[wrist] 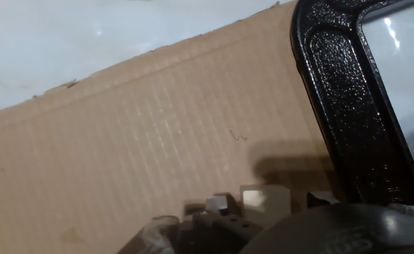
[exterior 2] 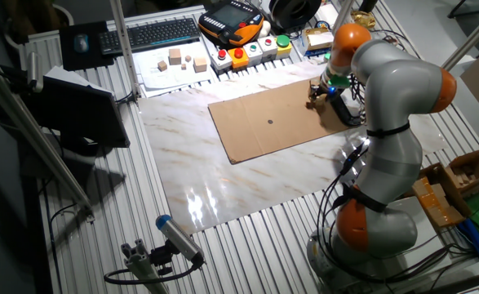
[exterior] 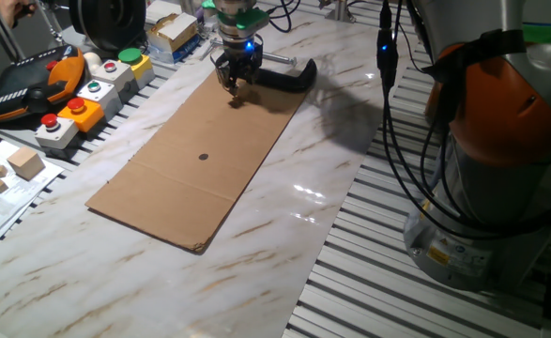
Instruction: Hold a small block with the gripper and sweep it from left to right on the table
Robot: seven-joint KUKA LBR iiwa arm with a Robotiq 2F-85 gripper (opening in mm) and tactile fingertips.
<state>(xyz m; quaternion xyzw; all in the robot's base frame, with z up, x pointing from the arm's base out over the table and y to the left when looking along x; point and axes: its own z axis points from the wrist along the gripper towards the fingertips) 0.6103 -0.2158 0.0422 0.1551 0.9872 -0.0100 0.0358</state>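
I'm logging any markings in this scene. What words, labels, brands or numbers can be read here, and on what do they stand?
None can be read.
Label on the robot base: print too small.
Papers under the wooden cubes: print blurred.
Keyboard: key legends too small.
Cardboard sheet: only a dark dot, no text.

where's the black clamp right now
In one fixed view the black clamp lies at the cardboard sheet's far corner, just right of the gripper.

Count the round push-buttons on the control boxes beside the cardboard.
5, in a row along the table edge in one fixed view: red, red, green, red, green. More may be hidden behind the pendant.
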